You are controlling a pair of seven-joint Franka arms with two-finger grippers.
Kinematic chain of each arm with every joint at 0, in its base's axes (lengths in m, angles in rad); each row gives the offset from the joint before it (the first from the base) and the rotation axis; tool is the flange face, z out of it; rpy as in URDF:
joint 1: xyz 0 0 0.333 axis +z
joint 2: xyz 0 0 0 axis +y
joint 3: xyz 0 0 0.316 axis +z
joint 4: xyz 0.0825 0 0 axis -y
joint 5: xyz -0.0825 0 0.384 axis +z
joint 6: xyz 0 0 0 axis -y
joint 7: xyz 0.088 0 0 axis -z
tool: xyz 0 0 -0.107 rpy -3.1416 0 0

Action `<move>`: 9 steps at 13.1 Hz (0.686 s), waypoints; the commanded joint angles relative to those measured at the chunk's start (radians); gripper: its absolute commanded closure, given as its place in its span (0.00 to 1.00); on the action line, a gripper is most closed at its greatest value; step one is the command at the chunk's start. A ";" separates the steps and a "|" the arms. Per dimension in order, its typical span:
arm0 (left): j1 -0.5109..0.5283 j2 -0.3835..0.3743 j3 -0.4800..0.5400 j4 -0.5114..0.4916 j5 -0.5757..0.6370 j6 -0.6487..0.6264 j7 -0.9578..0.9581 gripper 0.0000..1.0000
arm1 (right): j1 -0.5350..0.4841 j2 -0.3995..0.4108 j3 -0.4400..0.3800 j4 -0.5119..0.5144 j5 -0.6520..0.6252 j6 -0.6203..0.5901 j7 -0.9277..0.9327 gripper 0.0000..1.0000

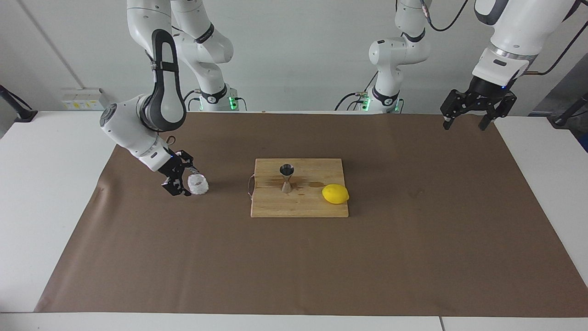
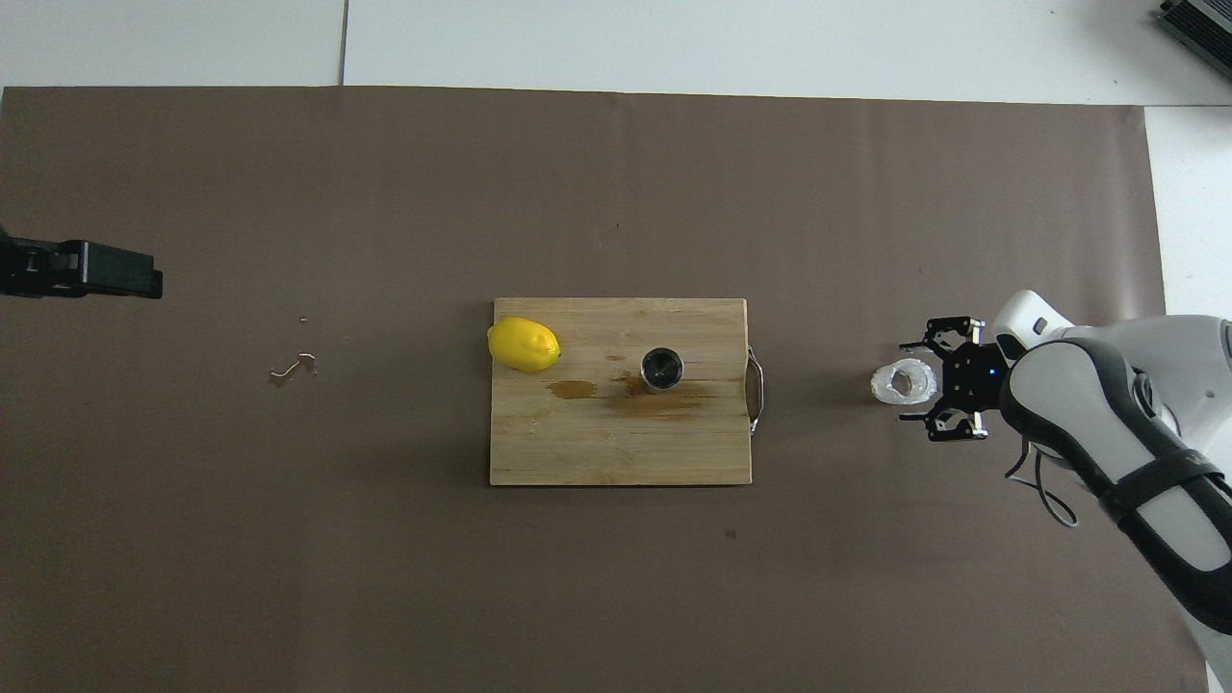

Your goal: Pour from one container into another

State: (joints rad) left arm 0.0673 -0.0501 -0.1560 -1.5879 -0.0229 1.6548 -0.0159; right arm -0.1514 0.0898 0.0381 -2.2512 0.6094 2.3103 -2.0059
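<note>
Since the glass cup (image 1: 198,185) stands on the brown paper toward the right arm's end of the worktop, well apart from the steel jigger (image 1: 286,177) upright on the cutting board (image 1: 299,204), it looks already set down. The right gripper (image 1: 183,180) is seen spread apart just beside it; a straight retreat is advised so the cup is not tipped. The left gripper (image 1: 464,121), jaws apart, waits raised over the paper's edge.
</note>
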 commanded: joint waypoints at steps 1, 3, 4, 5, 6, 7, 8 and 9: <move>-0.015 -0.001 0.010 0.009 0.014 -0.003 0.005 0.00 | 0.004 -0.074 0.005 -0.010 0.000 -0.014 0.117 0.00; -0.014 -0.001 0.010 0.009 0.014 0.000 0.005 0.00 | 0.013 -0.091 0.006 -0.001 -0.020 -0.012 0.218 0.00; -0.014 -0.001 0.010 0.009 0.014 0.000 0.005 0.00 | 0.018 -0.096 0.006 0.025 -0.052 -0.012 0.287 0.00; -0.012 -0.001 0.010 0.009 0.014 0.000 0.007 0.00 | 0.029 -0.099 0.008 0.054 -0.106 -0.014 0.365 0.00; -0.012 0.001 0.010 0.009 0.014 0.000 0.008 0.00 | 0.033 -0.111 0.012 0.079 -0.152 -0.014 0.456 0.00; -0.011 -0.001 0.012 0.009 0.014 -0.001 0.008 0.00 | 0.036 -0.116 0.017 0.108 -0.177 -0.014 0.539 0.00; -0.009 -0.004 0.012 0.009 0.014 -0.009 0.007 0.00 | 0.041 -0.116 0.020 0.143 -0.198 -0.022 0.609 0.00; -0.007 -0.004 0.010 0.009 0.012 -0.010 0.007 0.00 | 0.067 -0.114 0.022 0.184 -0.242 -0.043 0.704 0.00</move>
State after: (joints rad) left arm 0.0673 -0.0501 -0.1536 -1.5879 -0.0229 1.6544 -0.0159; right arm -0.1027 -0.0234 0.0498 -2.1336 0.4314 2.3071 -1.4488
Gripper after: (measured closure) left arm 0.000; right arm 0.000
